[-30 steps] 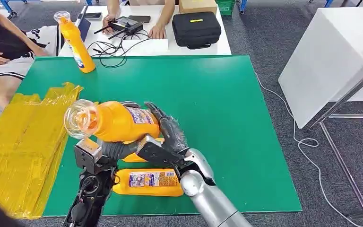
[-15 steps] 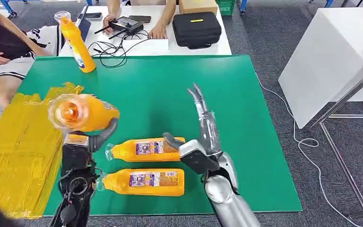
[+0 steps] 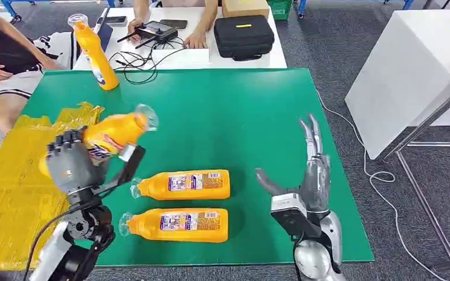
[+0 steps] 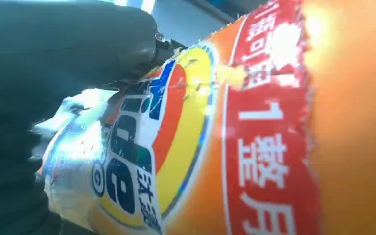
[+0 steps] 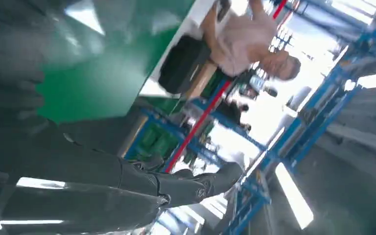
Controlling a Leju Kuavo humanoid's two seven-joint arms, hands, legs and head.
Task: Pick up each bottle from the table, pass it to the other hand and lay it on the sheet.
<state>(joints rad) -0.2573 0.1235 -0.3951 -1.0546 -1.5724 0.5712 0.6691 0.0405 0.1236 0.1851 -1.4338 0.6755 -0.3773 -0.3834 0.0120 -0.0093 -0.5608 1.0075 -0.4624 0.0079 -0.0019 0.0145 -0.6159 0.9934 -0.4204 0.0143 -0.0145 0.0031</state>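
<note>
My left hand (image 3: pixel 70 161) grips an orange bottle (image 3: pixel 117 131) above the left part of the green table (image 3: pixel 240 111), its clear cap pointing right and away. The left wrist view has the bottle's label (image 4: pixel 200 147) close up against the dark fingers (image 4: pixel 68 44). Two more orange bottles (image 3: pixel 181 184) (image 3: pixel 176 225) lie side by side on the table near the front. A further one (image 3: pixel 95 54) stands upright at the far left corner. The yellow sheet (image 3: pixel 17 175) lies along the table's left edge. My right hand (image 3: pixel 304 181) is open over the front right of the table, fingers straight; they (image 5: pixel 127 181) also appear in the right wrist view.
A white table (image 3: pixel 181 55) behind holds a black case (image 3: pixel 243 35), cables and devices, with a person's hands on it. Another person sits at the far left (image 3: pixel 6 58). A white cabinet (image 3: pixel 410 70) stands to the right.
The right hand let go of the bottle and drew back to the right, fingers straightening. The left hand carried the bottle leftward toward the yellow sheet and turned it so its cap points away.
</note>
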